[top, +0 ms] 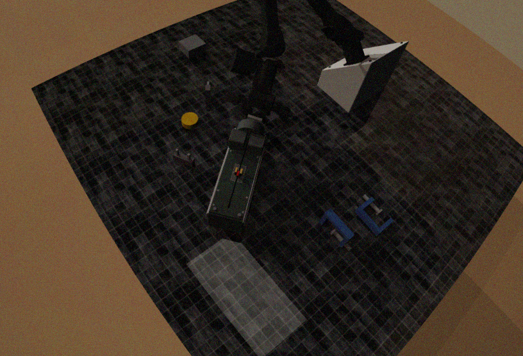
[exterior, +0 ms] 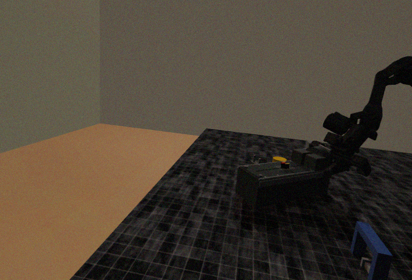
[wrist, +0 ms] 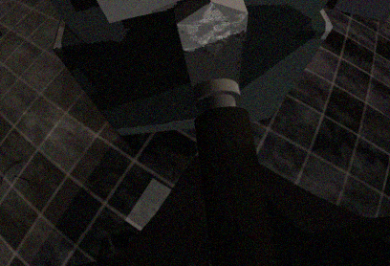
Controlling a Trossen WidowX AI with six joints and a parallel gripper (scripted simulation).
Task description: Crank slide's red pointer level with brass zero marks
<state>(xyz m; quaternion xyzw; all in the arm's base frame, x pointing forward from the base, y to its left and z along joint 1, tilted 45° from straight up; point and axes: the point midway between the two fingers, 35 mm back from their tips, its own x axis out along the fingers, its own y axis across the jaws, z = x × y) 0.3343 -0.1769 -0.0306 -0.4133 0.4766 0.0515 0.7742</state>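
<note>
1. Right at the jaws, the gripper [wrist: 220, 135] is squeezed nearly shut on the crank handle [wrist: 225, 135], a dark round bar that runs straight out ahead of the jaws.
2. Just past the jaws, the handle joins a small pale collar and then a grey knob-like hub [wrist: 210, 27] on the end of the machine.
3. A bit farther out, beyond the hub, the long dark machine box [top: 234, 183] lies flat on the tiled mat [top: 380, 166], stretching away from the jaws.
4. On top of the box, the red pointer [top: 238, 172] sits on the slide, about midway along the box. It looks close to the two small brass marks [top: 234, 169], but the marks are too small to tell if they line up.
5. Off to one side of the jaws, a yellow round disc [top: 189, 119] rests on the mat, well apart from the box.
6. Farther out, past the far end of the box, a pale see-through patch [top: 245, 292] lies on the mat.
7. Well off to the other side, two blue brackets [top: 354, 220] lie near each other.
8. Behind the jaws, the arm goes back to a white wedge-shaped stand [top: 359, 77].
</note>
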